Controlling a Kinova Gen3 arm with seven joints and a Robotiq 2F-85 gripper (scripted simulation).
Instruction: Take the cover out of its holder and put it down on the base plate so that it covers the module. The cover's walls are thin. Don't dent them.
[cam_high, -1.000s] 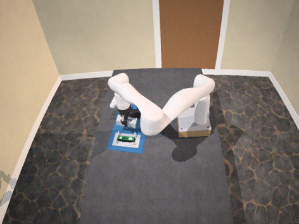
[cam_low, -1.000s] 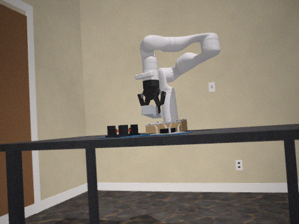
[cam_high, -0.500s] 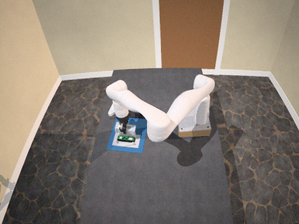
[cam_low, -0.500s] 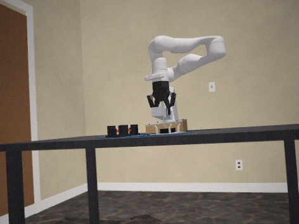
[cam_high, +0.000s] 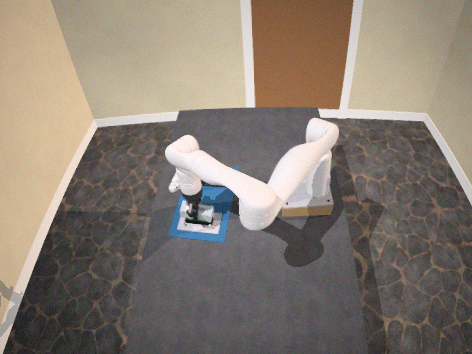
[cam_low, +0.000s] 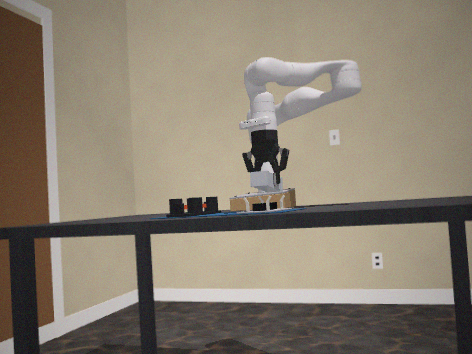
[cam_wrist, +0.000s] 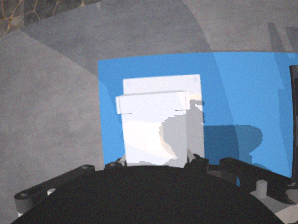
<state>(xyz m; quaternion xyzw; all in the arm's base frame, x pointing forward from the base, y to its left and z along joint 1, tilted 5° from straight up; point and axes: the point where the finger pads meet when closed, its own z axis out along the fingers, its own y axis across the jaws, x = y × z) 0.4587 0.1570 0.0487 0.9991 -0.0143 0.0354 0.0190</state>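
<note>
In the exterior view, from left to right, the black holder with its orange parts stood on the blue mat on the desk, and then came the end effector, pointing down and grasping the pale cover. The cover was out of the holder and hung above the white base plate, not down on it, with a green edge of the module showing beside it from above. In the top view the arm's white base stood on a wooden block, to the right of the mat.
</note>
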